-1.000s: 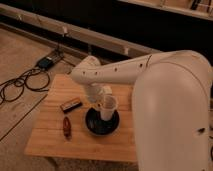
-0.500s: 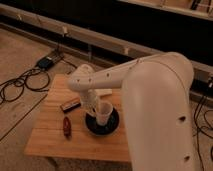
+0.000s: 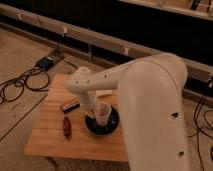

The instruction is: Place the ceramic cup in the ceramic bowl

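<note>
The white ceramic cup (image 3: 104,114) stands upright inside the black ceramic bowl (image 3: 114,126), near the middle of the small wooden table (image 3: 50,140). My gripper (image 3: 96,110) reaches down from the big white arm (image 3: 145,100) and sits right at the cup's left side, over the bowl. The wrist hides part of the cup's left wall. Whether the cup rests on the bowl's bottom cannot be made out.
A dark flat rectangular object (image 3: 69,105) lies left of the bowl. A reddish-brown object (image 3: 66,126) lies in front of it, and a flat white block (image 3: 104,93) behind the arm. Cables (image 3: 20,82) and a power brick (image 3: 47,62) lie on the floor at left.
The cup has come down with the gripper, from just above the bowl into it. The arm has swung lower over the table.
</note>
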You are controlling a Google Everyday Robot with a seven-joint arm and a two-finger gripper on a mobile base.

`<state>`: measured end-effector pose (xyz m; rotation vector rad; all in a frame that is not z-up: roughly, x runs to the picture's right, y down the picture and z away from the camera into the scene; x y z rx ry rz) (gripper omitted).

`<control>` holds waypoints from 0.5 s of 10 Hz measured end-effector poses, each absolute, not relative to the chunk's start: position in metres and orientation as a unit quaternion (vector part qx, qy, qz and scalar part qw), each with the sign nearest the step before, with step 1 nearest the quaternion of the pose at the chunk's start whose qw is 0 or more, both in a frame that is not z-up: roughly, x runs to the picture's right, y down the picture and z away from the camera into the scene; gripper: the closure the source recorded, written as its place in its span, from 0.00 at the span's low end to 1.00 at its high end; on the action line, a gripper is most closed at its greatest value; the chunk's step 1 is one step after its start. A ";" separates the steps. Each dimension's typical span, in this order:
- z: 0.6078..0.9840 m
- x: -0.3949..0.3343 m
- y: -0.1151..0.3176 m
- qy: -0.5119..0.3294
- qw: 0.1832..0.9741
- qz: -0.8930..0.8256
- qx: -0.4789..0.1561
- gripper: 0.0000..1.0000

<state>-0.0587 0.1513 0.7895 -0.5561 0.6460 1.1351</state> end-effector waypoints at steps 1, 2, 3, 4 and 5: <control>0.789 -0.058 0.150 0.297 0.760 0.519 -0.253 0.44; 0.789 -0.057 0.149 0.298 0.762 0.517 -0.252 0.34; 0.789 -0.057 0.149 0.299 0.763 0.516 -0.250 0.25; 0.788 -0.057 0.149 0.300 0.764 0.515 -0.249 0.20; 0.788 -0.056 0.149 0.301 0.765 0.513 -0.248 0.20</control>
